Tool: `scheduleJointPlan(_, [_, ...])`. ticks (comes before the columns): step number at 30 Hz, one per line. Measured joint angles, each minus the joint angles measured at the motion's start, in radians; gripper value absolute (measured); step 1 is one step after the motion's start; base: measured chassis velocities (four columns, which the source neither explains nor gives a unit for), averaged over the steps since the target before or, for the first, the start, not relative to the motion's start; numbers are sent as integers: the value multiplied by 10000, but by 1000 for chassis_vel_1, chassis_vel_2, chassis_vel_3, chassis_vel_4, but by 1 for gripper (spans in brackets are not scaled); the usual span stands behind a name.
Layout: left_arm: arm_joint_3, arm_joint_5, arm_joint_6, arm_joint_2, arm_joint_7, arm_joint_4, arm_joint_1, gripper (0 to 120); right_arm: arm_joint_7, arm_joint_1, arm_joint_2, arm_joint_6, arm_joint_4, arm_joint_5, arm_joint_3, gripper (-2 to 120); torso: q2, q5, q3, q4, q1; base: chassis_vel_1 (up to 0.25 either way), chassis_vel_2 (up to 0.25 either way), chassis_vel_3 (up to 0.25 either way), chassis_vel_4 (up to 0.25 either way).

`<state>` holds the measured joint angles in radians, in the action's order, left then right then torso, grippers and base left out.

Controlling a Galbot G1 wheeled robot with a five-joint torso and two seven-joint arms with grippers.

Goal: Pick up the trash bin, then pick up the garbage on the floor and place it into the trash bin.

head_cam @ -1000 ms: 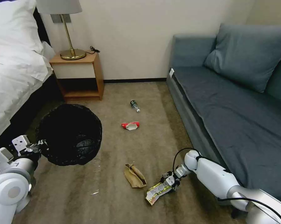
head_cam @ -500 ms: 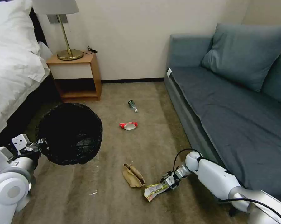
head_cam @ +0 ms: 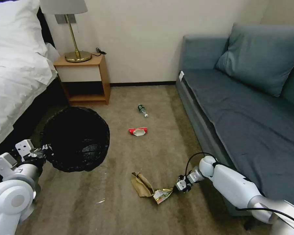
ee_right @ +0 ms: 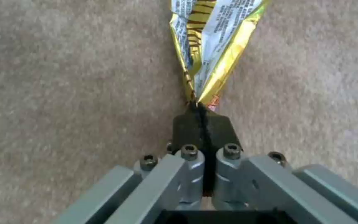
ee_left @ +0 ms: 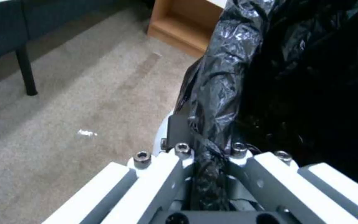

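The trash bin [head_cam: 76, 138], lined with a crinkled black bag, hangs at the left above the carpet. My left gripper [head_cam: 42, 152] is shut on its rim [ee_left: 212, 124]. Low at the right, my right gripper [head_cam: 177, 187] is shut on one end of a yellow-white snack wrapper [head_cam: 162, 195], whose free end [ee_right: 212, 37] lies on the carpet. A crumpled tan paper bag [head_cam: 141, 184] lies just left of the wrapper. Farther off on the carpet lie a red-and-white packet [head_cam: 137, 131] and a small clear bottle [head_cam: 142, 110].
A blue sofa [head_cam: 251, 107] runs along the right side. A bed [head_cam: 13, 78] with white linen is at the left, with a wooden nightstand [head_cam: 83, 78] and brass lamp [head_cam: 76, 55] beside it. A small white scrap [head_cam: 100, 201] lies on the carpet.
My right gripper has shut on the snack wrapper and nudged it slightly toward the paper bag. The head view shifted slightly. The left gripper keeps its hold on the bin.
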<state>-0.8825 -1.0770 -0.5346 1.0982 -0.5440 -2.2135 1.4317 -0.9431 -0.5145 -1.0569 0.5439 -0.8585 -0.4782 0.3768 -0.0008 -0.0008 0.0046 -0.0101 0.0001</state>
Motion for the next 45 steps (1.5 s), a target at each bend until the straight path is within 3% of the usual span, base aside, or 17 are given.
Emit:
scheduleJointPlan(10, [30, -102, -34, -42, -107, -51, -5, 1, -424, -37, 697, -259, -848, 517, -283, 0, 0, -2, -1, -5, 0, 0, 0, 0, 0])
scheduleJointPlan(12, [122, -115, -56, -55, -135, 1, -42, 1, -598, -126, 1309, -381, -1589, 890, -569, 0, 1, -2, -1, -3, 0, 0, 0, 0, 0])
scheduleJointPlan(15, [222, -109, -60, -34, -139, 52, -79, 1, -667, -277, 1614, -457, -2037, 1124, -773, 0, 1, -2, -1, -5, 0, 0, 0, 0, 0])
scheduleJointPlan(23, [321, -89, -63, -26, -130, 244, -95, 1, -818, -663, 2032, -500, -2804, 1840, -1835, 0, 1, 2, -1, 0, 0, 0, 0, 0, 0])
scheduleJointPlan(26, [396, -49, -63, -10, -104, 367, -112, 1, -1012, -924, 2335, -556, -3408, 2748, -2742, 0, 1, 2, -2, 0, 0, 0, 0, 0, 0])
scheduleJointPlan(28, [539, -21, -64, -1, -91, 556, -212, 1, -1168, -1213, 2989, -1069, -4264, 4957, -3874, 0, 1, 2, -1, -3, 0, 0, 0, 0, 0])
scheduleJointPlan(29, [539, -21, -64, -1, -91, 556, -212, 1, -1168, -1213, 2989, -1069, -4264, 4957, -3874, 0, 1, 2, -1, -3, 0, 0, 0, 0, 0])
scheduleJointPlan(30, [571, -18, -63, -2, -83, 595, -241, 1, -1172, -1246, 3189, -1246, -4480, 5414, -4071, 0, 1, 2, -1, -3, 0, 0, 0, 0, 0])
scheduleJointPlan(31, [659, -11, -61, -10, -63, 712, -347, 1, -1173, -1237, 3743, -1653, -5019, 6630, -4506, 0, 2, -2, -1, -9, 0, 0, 0, 0, 0])
scheduleJointPlan(32, [659, -11, -61, -10, -63, 712, -347, 1, -1173, -1237, 3743, -1653, -5019, 6630, -4506, 0, 2, -2, -1, -9, 0, 0, 0, 0, 0])
scheduleJointPlan(34, [865, 96, -27, -11, 28, 896, -484, 1, -1176, -769, 4491, -2419, -5884, 9045, -4799, 0, 2, -3, -2, -12, 0, 0, 0, 0, 0])
scheduleJointPlan(35, [865, 96, -27, -11, 28, 896, -484, 1, -1176, -769, 4491, -2419, -5884, 9045, -4799, 0, 2, -3, -2, -12, 0, 0, 0, 0, 0])
scheduleJointPlan(37, [1068, 182, -5, -3, 77, 984, -550, 1, -1036, -70, 4589, -3001, -6450, 10337, -4580, 0, 2, -7, -2, -8, 0, 0, 0, 0, 0])
scheduleJointPlan(39, [1091, 195, -3, -1, 84, 988, -553, 1, -1035, 2, 4573, -3058, -6493, 10411, -4550, 0, 2, -6, -2, -6, 0, 0, 0, 0, 0])
scheduleJointPlan(40, [1198, 257, 15, 7, 97, 993, -558, 1, -1114, 709, 4229, -3562, -6789, 10874, -4226, 0, 2, -7, -2, 1, 0, 0, 0, 0, 0])
scheduleJointPlan(45, [1228, 303, 39, -3, 103, 951, -486, 1, -885, 1304, 3589, -3718, -6807, 11131, -3601, 0, 1, -2, 0, 5, 0, 0, 0, 0, 0])
